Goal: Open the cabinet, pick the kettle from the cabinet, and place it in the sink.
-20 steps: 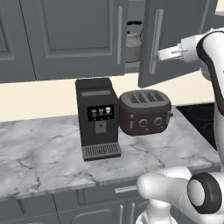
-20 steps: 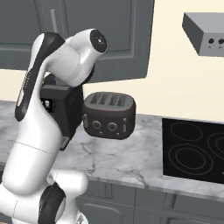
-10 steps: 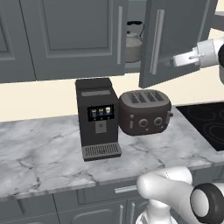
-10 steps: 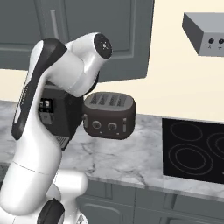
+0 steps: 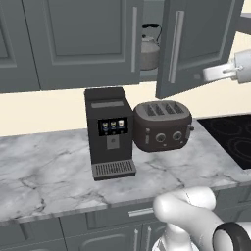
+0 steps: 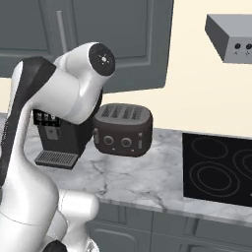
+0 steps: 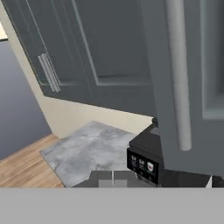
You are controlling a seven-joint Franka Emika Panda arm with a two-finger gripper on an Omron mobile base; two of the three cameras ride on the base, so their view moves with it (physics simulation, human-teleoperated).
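**Right door partly open, kettle exposed**

I'm looking at a grey marble counter [image 5: 44, 166] with a black coffee machine [image 5: 109, 132] and a dark brown toaster [image 5: 162, 126] side by side, and a black stovetop [image 6: 219, 167] off at 3 o'clock. Above them hangs the cabinet [image 5: 83, 44]. Its right door [image 5: 193, 44] stands just as far open as a second ago, and the gap still shows the kettle [image 5: 149, 46] upright on the shelf at 12 o'clock, above the toaster. I judge the door only partly open; moving to its free edge to open it wider comes next.

The arm stretches high to 2 o'clock, its white wrist just right of the door's edge, further right than before. The hand view looks along the door's bar handle [image 7: 179, 74]. I cannot tell how wide the gripper's fingers stand, or whether they grip anything.
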